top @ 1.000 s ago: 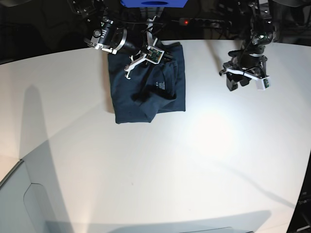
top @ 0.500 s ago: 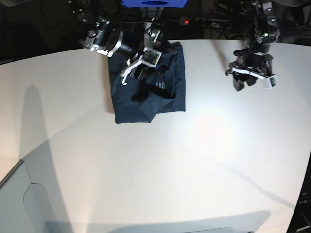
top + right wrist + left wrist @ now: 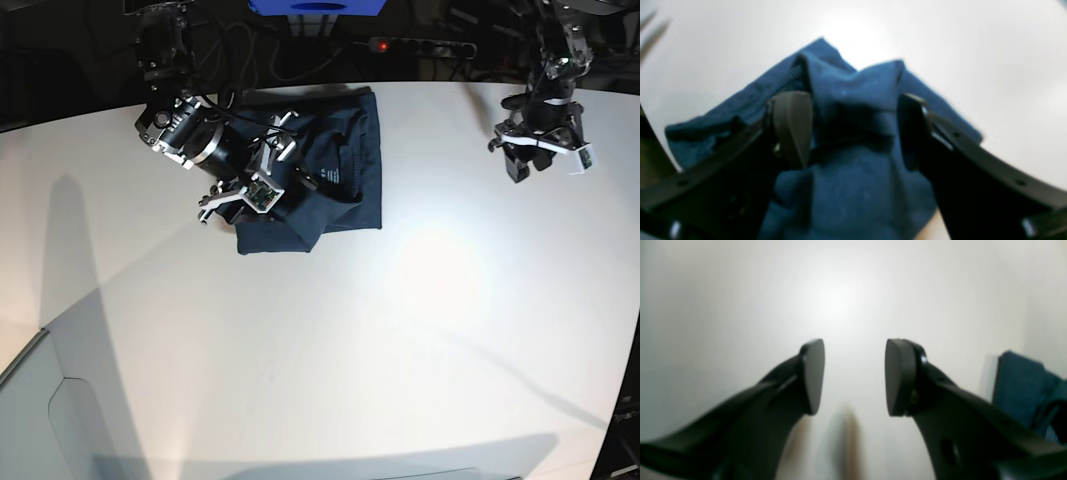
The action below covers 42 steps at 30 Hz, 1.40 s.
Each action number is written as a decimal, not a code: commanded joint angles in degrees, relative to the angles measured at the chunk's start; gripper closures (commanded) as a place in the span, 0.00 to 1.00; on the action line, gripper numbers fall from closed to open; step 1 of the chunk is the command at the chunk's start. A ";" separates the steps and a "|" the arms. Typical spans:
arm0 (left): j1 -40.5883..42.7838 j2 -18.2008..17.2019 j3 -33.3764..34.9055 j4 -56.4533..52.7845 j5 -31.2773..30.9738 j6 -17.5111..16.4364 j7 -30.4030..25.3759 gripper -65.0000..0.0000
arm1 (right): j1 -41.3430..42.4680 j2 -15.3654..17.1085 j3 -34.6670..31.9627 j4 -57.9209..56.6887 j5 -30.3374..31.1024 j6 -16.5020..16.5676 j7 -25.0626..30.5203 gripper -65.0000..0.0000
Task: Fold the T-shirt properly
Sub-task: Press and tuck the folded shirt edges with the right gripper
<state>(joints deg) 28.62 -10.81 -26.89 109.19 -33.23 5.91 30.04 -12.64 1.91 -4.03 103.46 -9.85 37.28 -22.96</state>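
Your T-shirt [image 3: 340, 190] lies folded into a rough rectangle at the far side of the white surface [image 3: 400, 330], toward the base view's left of centre, with the small white neck print facing up near its middle. One loose flap sticks out at the near edge, so the bundle is not quite square.

Your right hand [image 3: 248, 180] hangs over the shirt's left portion. In its wrist view the two dark fingers [image 3: 791, 128] stand apart with blue cloth bunched up between and below them; that view is blurred, so you cannot tell for sure whether the pads touch the fabric, but they do not look clamped on it.

Your left hand [image 3: 540, 155] is well apart from the shirt, over bare surface at the far right of the base view. Its fingers [image 3: 813, 375] are spread with nothing between them, and only a corner of the shirt shows at the edge of that wrist view.
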 commanded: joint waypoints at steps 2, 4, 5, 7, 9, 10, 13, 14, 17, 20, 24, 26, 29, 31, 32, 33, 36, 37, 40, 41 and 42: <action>0.96 -0.49 -0.31 1.01 -0.22 -0.15 -1.16 0.56 | -0.06 -0.20 -0.14 0.06 0.92 0.74 1.55 0.41; 0.96 -0.49 -0.31 1.01 -0.22 -0.15 -1.25 0.56 | 0.03 -0.37 -0.14 -1.00 0.92 0.74 1.82 0.42; 1.14 -0.40 -0.31 1.01 -0.22 -0.15 -1.25 0.56 | 0.20 -0.55 -0.23 -1.35 1.01 0.74 1.82 0.42; 1.14 -0.40 -0.31 1.01 -0.22 -0.15 -1.25 0.56 | 0.38 -1.52 -0.23 -1.97 0.92 0.74 1.82 0.42; 1.22 -0.40 -0.31 1.01 -0.22 -0.15 -1.25 0.56 | 0.38 -1.78 -0.14 -1.97 0.92 0.74 1.82 0.44; 1.22 -0.40 -0.31 1.01 -0.22 -0.15 -1.25 0.56 | 0.47 -1.87 -0.23 -1.97 0.92 0.74 1.82 0.47; 1.22 0.13 -0.31 1.01 -0.22 -0.15 -1.25 0.56 | 1.79 -1.96 -0.67 -2.14 1.19 0.74 1.64 0.68; 1.31 0.48 -0.31 1.01 -0.22 -0.15 -1.25 0.56 | 2.14 -1.96 -1.37 -2.67 1.19 0.74 1.64 0.77; 1.40 1.18 -0.40 1.01 -0.22 -0.15 -1.25 0.56 | 3.11 -1.96 -3.04 -3.46 0.92 0.57 1.64 1.00; 1.75 1.62 -0.40 1.01 -0.22 -0.15 -1.25 0.56 | 3.98 -2.04 -5.15 -3.37 0.92 0.57 1.64 0.99; 1.75 1.62 -0.31 1.01 -0.22 -0.15 -1.25 0.56 | 5.48 -3.71 -7.18 -3.37 0.75 0.48 1.64 1.00; 1.75 1.62 -0.31 1.01 -0.22 -0.15 -1.25 0.56 | 6.36 -4.42 -7.18 -3.72 0.75 0.48 1.64 1.00; 2.02 1.62 -0.31 1.01 -0.22 -0.15 -1.25 0.56 | 7.77 -5.82 -7.35 -5.31 0.75 0.48 1.64 1.00; 2.54 1.62 -0.31 1.01 -0.22 -0.15 -1.25 0.56 | 8.91 -6.09 -7.35 -6.19 0.75 0.48 1.73 1.00; 2.54 1.62 -0.31 1.01 -0.22 -0.15 -1.25 0.56 | 9.44 -6.09 -7.35 -6.80 0.84 0.48 1.73 1.00; 2.54 1.62 -0.31 1.01 -0.22 -0.15 -1.25 0.56 | 10.14 -6.26 -7.35 -7.42 0.84 0.48 1.73 1.00; 2.63 1.62 -0.31 1.01 -0.22 -0.15 -1.25 0.56 | 11.55 -7.49 -7.44 -9.53 0.84 0.48 1.64 1.00; 2.63 1.62 -0.31 1.01 -0.22 -0.15 -1.25 0.56 | 12.25 -7.49 -7.44 -10.40 0.84 0.48 1.64 0.98; 2.63 1.62 -0.31 1.01 -0.22 -0.15 -1.25 0.56 | 13.39 -7.58 -7.53 -12.43 0.84 0.48 1.55 0.82; 2.63 1.62 -0.31 1.01 -0.22 -0.15 -1.25 0.56 | 13.39 -7.58 -7.53 -12.51 0.84 0.48 1.55 0.74; 2.63 1.62 -0.31 1.01 -0.22 -0.15 -1.25 0.56 | 13.30 -7.58 -7.53 -12.34 0.92 0.48 1.64 0.66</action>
<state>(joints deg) 31.05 -8.69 -26.92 109.19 -33.10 5.82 29.85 -0.08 -5.23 -11.44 90.00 -10.28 37.26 -22.98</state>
